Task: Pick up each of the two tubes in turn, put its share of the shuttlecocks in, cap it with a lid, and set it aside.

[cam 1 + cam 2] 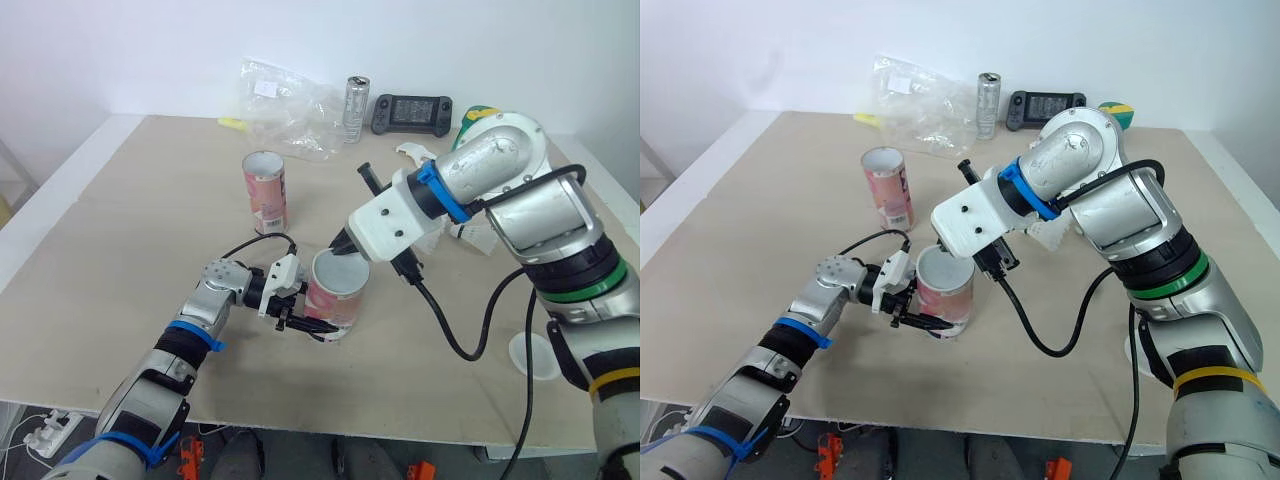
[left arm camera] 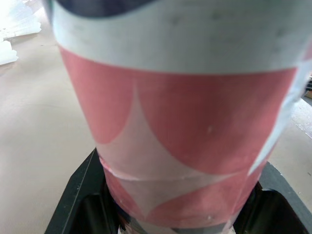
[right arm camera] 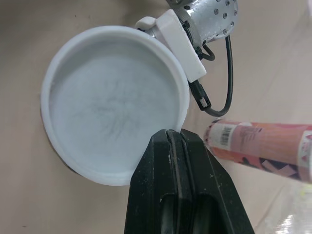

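A pink-and-white tube (image 1: 336,298) stands upright near the table's front middle. My left gripper (image 1: 300,318) is shut on its lower part, and its black fingers (image 2: 78,200) hug both sides of the tube (image 2: 185,122). A white lid (image 3: 114,102) lies across this tube's mouth. My right gripper (image 3: 176,139), coming down from the right, is shut, its fingertips on the lid near the rim. The second pink tube (image 1: 265,192) stands upright and uncapped farther back to the left, apart from both grippers.
At the back edge are a crumpled clear plastic bag (image 1: 285,105), a silver can (image 1: 356,108) and a black game controller (image 1: 412,112). White shuttlecocks (image 1: 472,238) lie behind my right arm. Another white lid (image 1: 533,355) rests on the table at the front right.
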`<state>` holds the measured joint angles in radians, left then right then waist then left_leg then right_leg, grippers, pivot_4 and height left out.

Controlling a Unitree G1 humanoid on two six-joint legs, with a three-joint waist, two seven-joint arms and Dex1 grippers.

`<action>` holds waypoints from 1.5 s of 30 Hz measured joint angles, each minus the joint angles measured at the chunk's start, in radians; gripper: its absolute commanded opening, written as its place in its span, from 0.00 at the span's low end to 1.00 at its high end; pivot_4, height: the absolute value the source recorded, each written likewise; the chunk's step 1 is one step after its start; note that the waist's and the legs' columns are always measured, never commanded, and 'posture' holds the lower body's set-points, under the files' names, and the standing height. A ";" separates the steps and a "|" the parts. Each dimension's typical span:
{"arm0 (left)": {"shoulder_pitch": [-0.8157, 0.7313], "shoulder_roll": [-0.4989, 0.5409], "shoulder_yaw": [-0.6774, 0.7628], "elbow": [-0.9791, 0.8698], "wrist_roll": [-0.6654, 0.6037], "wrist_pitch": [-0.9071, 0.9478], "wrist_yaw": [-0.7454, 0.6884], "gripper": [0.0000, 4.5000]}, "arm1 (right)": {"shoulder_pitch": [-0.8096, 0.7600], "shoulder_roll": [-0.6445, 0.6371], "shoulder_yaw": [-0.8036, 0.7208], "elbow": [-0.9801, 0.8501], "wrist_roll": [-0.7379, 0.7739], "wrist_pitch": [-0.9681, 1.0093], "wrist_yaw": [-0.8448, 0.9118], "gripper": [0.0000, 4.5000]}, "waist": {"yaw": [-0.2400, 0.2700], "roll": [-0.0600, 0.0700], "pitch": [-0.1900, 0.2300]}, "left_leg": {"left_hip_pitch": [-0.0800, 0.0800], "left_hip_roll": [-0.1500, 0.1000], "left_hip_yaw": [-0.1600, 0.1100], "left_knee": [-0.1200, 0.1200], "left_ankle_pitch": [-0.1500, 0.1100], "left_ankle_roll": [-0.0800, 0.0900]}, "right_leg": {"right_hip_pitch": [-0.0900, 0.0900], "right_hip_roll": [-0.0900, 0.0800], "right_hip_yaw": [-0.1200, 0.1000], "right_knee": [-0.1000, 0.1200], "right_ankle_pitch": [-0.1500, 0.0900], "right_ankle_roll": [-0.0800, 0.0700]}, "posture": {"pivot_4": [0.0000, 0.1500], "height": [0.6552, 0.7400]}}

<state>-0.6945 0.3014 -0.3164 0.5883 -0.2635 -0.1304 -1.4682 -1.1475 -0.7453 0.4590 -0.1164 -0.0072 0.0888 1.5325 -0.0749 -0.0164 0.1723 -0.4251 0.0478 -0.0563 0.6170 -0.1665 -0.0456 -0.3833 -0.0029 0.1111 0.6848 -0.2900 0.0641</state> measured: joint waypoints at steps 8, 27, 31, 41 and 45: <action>0.016 0.017 0.003 -0.011 0.002 0.022 0.006 0.54 | 0.041 0.051 -0.012 -0.028 -0.046 0.106 -0.053 0.56 | -0.004 -0.002 -0.009 | 0.005 0.002 0.000 -0.002 0.000 0.000 | 0.002 0.001 0.000 0.000 -0.003 -0.007 | 1.00 1.00; 0.014 0.026 0.006 -0.028 0.005 0.023 -0.003 0.54 | 0.067 0.037 -0.112 -0.040 0.239 0.429 0.004 0.02 | -0.008 0.002 -0.005 | 0.003 0.002 -0.001 -0.005 0.000 0.000 | -0.002 0.003 0.000 0.000 0.000 -0.005 | 1.00 1.00; 0.014 0.026 0.005 -0.028 0.005 0.023 -0.004 0.54 | 0.112 0.031 -0.090 -0.093 0.237 0.448 -0.007 0.02 | -0.007 0.001 -0.006 | 0.003 0.002 -0.001 -0.005 0.000 0.000 | -0.001 0.003 0.000 -0.001 -0.001 -0.005 | 1.00 1.00; 0.010 0.026 0.006 -0.026 0.014 0.027 -0.001 0.54 | 0.135 0.002 -0.078 -0.125 0.216 0.428 -0.028 0.02 | -0.008 0.001 -0.007 | 0.004 0.002 -0.001 -0.005 0.000 0.000 | 0.000 0.002 0.000 -0.001 -0.002 -0.008 | 1.00 1.00; 0.012 0.026 0.004 -0.040 0.014 0.027 -0.009 0.54 | 0.132 -0.037 -0.214 -0.089 0.322 0.480 -0.030 0.02 | -0.006 0.001 -0.006 | 0.002 0.001 -0.001 -0.007 0.000 0.000 | -0.002 0.002 0.000 -0.002 -0.001 -0.004 | 1.00 1.00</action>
<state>-0.6822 0.3273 -0.3122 0.5481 -0.2493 -0.1029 -1.4771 -1.0151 -0.7822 0.2451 -0.2052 0.3149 0.5688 1.5024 -0.0806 -0.0158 0.1658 -0.4234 0.0491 -0.0575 0.6104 -0.1666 -0.0457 -0.3851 -0.0006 0.1116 0.6830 -0.2909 0.0599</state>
